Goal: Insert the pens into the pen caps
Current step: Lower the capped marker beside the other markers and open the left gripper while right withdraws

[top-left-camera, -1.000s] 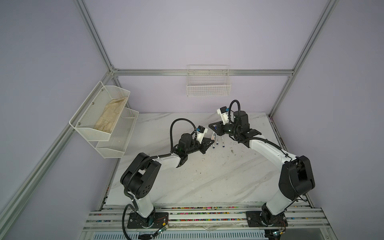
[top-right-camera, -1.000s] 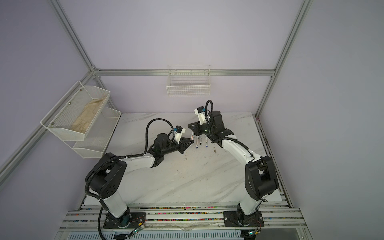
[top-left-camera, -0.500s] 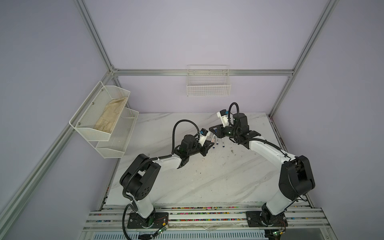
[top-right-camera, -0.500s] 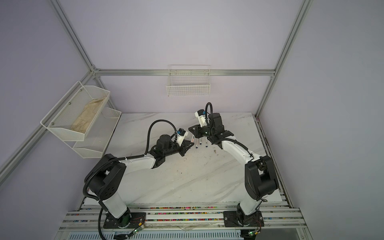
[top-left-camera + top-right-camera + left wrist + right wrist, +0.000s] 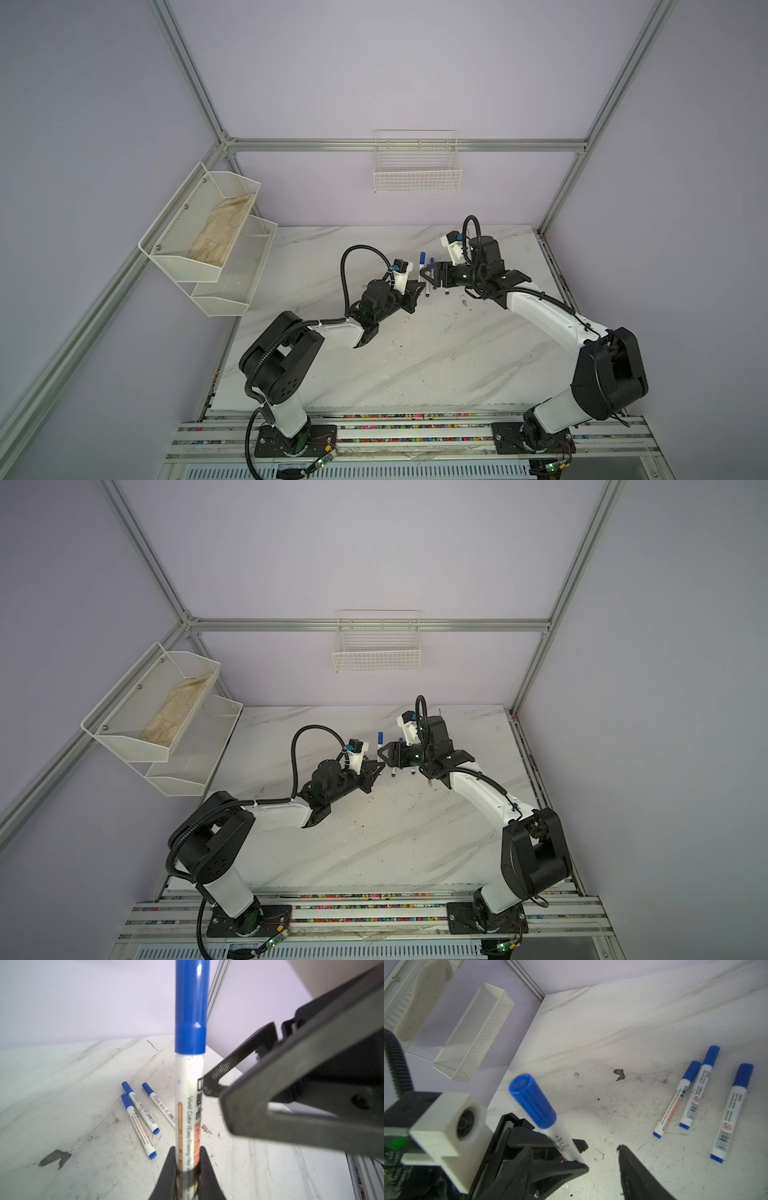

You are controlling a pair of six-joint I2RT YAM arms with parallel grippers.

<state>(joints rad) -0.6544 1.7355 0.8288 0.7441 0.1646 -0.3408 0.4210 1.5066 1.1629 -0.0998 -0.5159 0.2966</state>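
while the left hand (image 5: 188,1154) clamps a capped pen (image 5: 189,1088) by the barrel mid-frame in both top views, the right hand (image 5: 602,1157) stands open just beside it; three capped pens (image 5: 695,1095) lie on the worktop (image 5: 612,1032).

Four lenses on one marble table (image 5: 436,365).
Both top views look down from high at the front, far back, framing the whole cell almost identically. The left wrist view peers close along the held pen (image 5: 188,1105) toward the back wall (image 5: 83,1001); the right wrist view looks down nearby. Both wrist views catch the three lying pens (image 5: 142,1110).
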